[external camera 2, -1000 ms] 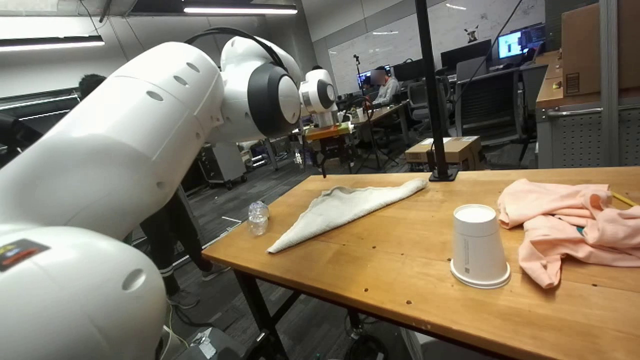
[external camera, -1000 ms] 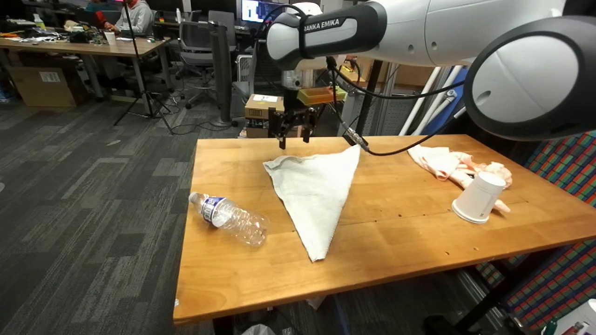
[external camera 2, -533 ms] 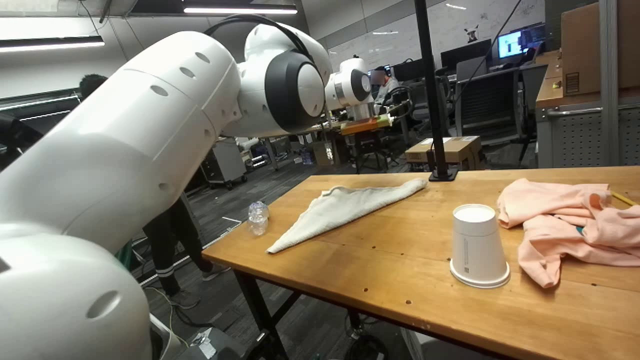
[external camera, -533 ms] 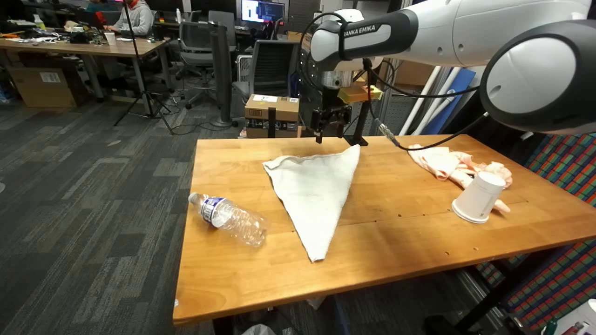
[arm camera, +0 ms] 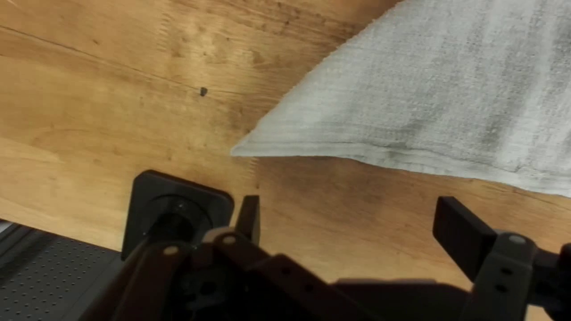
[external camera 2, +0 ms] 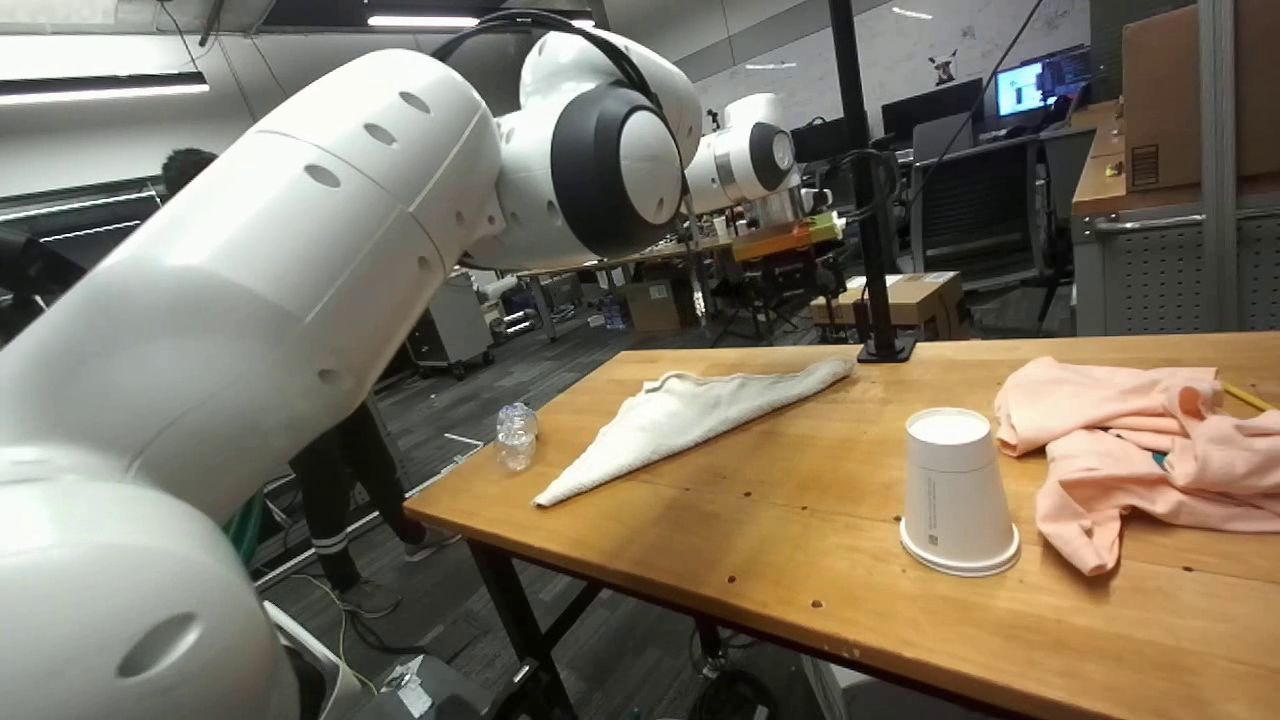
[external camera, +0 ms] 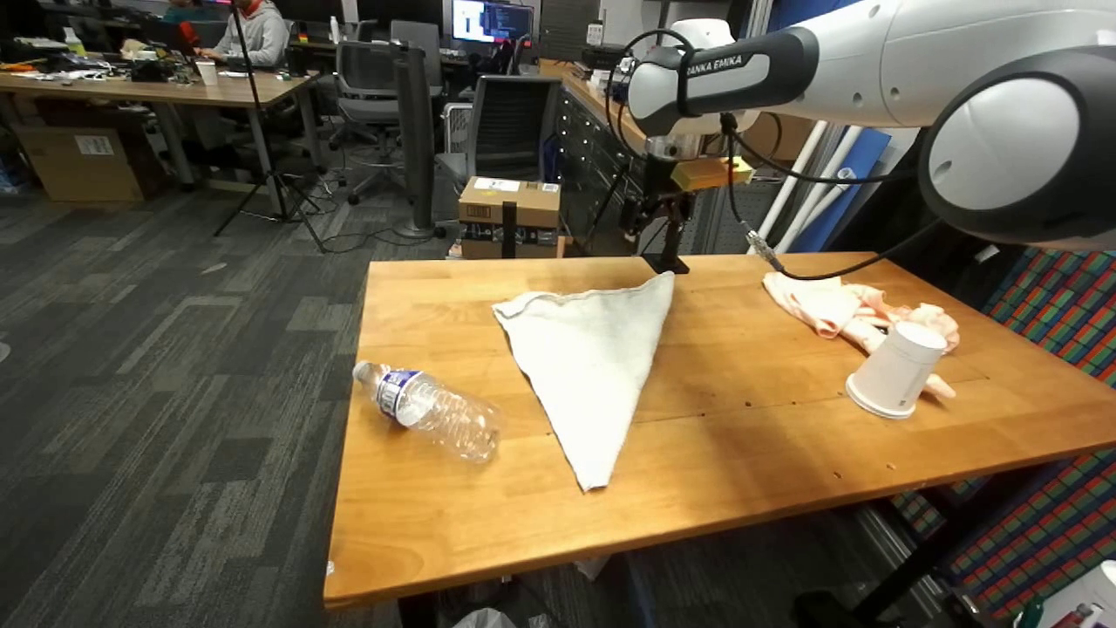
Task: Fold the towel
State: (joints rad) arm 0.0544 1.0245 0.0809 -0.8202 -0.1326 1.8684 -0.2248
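The white towel [external camera: 586,375] lies on the wooden table as a rough triangle in both exterior views. Its far edge is slightly raised and wavy in an exterior view [external camera 2: 700,415]. One pointed corner reaches toward the black stand base. In the wrist view, that corner and a hemmed edge of the towel [arm camera: 424,98] lie just beyond the fingertips. My gripper [arm camera: 348,211] hangs above the table's far edge, its fingers [arm camera: 464,236] wide apart with bare wood seen between them. It is clear of the towel and holds nothing.
A black stand base [arm camera: 178,200] with its upright pole [external camera 2: 860,150] is close beside my gripper. A clear plastic bottle [external camera: 440,416] lies left of the towel. An upside-down white cup [external camera 2: 960,495] and a crumpled pink cloth [external camera 2: 1140,440] sit further along the table.
My arm and gripper have moved along the table's far side, rightward in both exterior views, toward the pole and the towel's far corner. The towel lies unchanged, and the gripper stays open.
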